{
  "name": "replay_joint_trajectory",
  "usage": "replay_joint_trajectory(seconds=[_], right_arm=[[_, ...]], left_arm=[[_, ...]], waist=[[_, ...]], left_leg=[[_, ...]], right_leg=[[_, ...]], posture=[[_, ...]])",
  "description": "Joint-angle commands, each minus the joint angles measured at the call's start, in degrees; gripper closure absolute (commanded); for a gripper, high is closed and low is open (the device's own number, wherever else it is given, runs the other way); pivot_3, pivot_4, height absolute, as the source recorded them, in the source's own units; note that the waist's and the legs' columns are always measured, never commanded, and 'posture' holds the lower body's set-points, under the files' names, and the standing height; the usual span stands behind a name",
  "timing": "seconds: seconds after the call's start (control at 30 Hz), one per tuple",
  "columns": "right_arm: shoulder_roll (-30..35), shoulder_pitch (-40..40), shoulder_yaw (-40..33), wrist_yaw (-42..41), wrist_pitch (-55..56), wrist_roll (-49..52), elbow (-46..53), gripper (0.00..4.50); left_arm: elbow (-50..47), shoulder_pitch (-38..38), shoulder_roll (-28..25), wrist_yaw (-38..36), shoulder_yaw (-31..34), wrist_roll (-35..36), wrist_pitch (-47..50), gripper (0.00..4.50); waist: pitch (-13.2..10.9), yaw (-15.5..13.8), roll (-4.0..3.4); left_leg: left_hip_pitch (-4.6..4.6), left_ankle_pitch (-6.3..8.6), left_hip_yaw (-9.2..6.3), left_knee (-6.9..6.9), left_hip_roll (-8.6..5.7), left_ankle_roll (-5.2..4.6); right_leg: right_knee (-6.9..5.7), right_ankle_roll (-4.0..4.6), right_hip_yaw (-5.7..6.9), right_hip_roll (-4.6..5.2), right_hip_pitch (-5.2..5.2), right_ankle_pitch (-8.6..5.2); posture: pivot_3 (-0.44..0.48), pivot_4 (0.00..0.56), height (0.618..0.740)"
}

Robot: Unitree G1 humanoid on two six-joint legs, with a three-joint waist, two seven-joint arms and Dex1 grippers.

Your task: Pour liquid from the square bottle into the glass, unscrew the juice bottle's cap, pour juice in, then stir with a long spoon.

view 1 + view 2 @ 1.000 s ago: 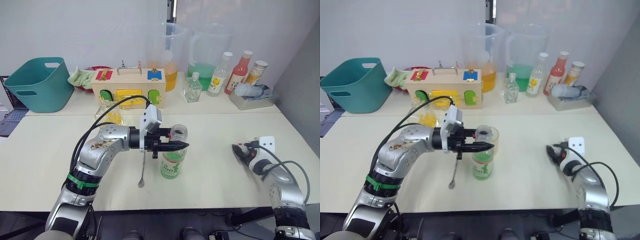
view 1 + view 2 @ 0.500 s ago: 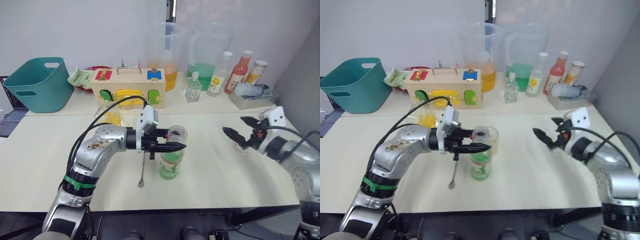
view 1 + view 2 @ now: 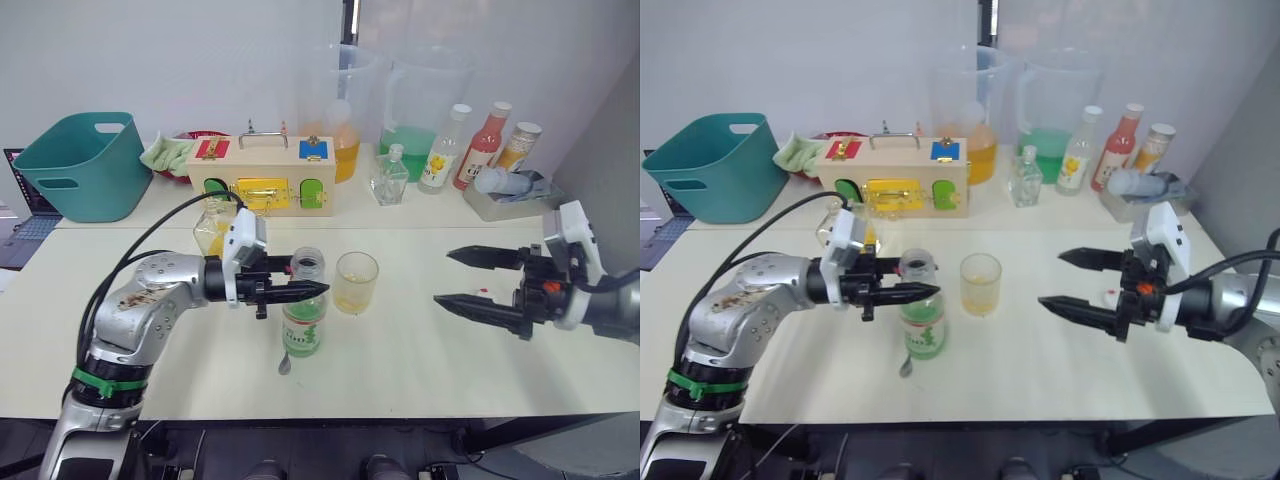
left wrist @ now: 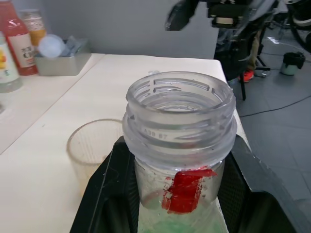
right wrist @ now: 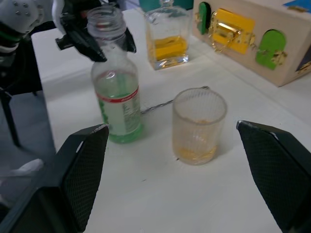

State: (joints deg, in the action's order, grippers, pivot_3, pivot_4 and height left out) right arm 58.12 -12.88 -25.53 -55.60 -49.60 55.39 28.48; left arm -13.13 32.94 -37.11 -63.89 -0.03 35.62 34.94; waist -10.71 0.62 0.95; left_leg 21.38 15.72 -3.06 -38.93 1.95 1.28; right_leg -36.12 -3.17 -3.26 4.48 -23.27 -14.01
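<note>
Juice bottle (image 3: 302,318) stands upright near the middle of the frame in the left eye view, uncapped, its open threaded mouth showing clearly in the left wrist view, with pale greenish juice (image 5: 118,104) filling roughly its lower two thirds. Its neck sits between the two black fingers of the left gripper (image 3: 308,290), which reaches in from the left and pinches it just under the threads. Just right of the bottle, apart from it, stands the glass (image 3: 356,283), upright, with a shallow layer of yellow liquid at its bottom. Behind the bottle's base lies the long spoon (image 5: 165,103), flat on the table (image 3: 420,345), its bowl poking out in front of the bottle in the left eye view. Left of centre and further back stands the square bottle (image 3: 214,227), partly filled with yellow liquid. At the right of the frame the right gripper (image 3: 468,280) hovers above the table, fingers spread wide and holding nothing.
</note>
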Motion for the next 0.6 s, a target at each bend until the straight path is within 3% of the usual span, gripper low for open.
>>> replay_joint_trajectory(seconds=[0.03,0.3,0.6], right_arm=[[0.8,3.5,-6.9,0.3,-1.2,3.2,3.3,0.04],[-0.7,9.8,-11.0,1.8,0.1,3.4,4.9,0.04],[-4.4,9.5,-8.3,7.2,2.4,3.0,7.8,0.04]], left_arm=[[-2.3,0.4,-2.6,0.4,4.1,1.6,-0.1,2.97],[3.4,4.7,-5.7,0.5,6.8,0.9,-0.9,2.97],[16.5,16.7,-0.5,5.2,0.2,-10.2,-8.6,2.97]], waist=[[0.0,0.0,0.04],[0.0,0.1,0.09],[-0.1,-0.1,0.16]], left_leg=[[0.01,0.00,-0.02,0.00,0.00,0.00],[-0.01,0.00,-0.01,-0.02,0.00,0.00],[0.04,0.00,-0.06,-0.02,-0.02,0.00]], right_leg=[[0.00,0.00,0.00,0.00,0.00,0.00],[-0.05,0.00,-0.02,-0.03,0.00,0.00],[0.00,0.00,-0.02,-0.03,0.01,0.00]], posture=[[0.000,0.150,0.740],[0.000,0.150,0.740],[0.000,0.150,0.740]])
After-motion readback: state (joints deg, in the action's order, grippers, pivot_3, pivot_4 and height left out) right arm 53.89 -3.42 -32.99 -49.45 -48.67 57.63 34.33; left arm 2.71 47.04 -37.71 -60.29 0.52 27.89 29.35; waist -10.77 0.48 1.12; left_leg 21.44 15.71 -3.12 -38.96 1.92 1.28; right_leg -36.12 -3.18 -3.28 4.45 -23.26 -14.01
